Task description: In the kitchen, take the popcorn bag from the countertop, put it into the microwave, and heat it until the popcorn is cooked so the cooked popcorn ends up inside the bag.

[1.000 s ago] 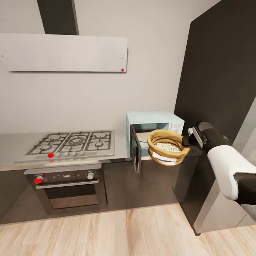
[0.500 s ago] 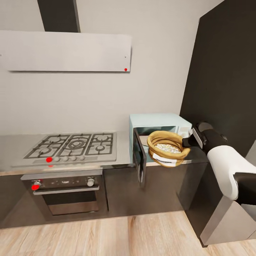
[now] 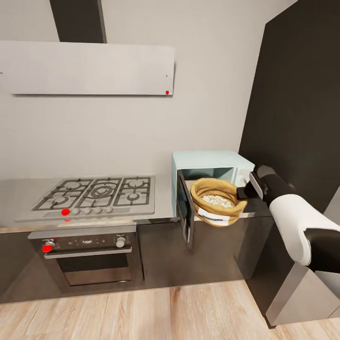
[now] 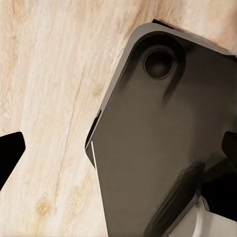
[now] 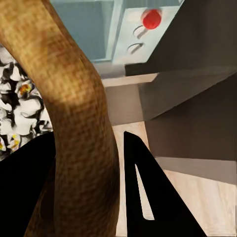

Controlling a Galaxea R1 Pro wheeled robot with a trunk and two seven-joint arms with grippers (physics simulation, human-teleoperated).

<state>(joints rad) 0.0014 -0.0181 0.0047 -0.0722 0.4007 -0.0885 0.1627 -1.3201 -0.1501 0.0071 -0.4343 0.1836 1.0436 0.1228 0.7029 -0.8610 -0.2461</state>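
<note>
Right of centre in the head view, the right gripper [image 3: 243,192] pinches the rolled rim of the popcorn bag [image 3: 217,202], which hangs in the air at the mouth of the microwave [image 3: 211,171], whose door [image 3: 185,209] stands open. White popcorn [image 3: 217,199] fills the bag. The microwave sits on the glossy grey countertop [image 3: 160,196] beside a steel hob [image 3: 94,192] that is under a flat hood [image 3: 87,68]. Whether the left gripper [image 4: 118,158] is open cannot be told; below it lies light wood floor [image 4: 44,98].

Head high, facing microwave [image 3: 210,163] (wrists close-up)
</note>
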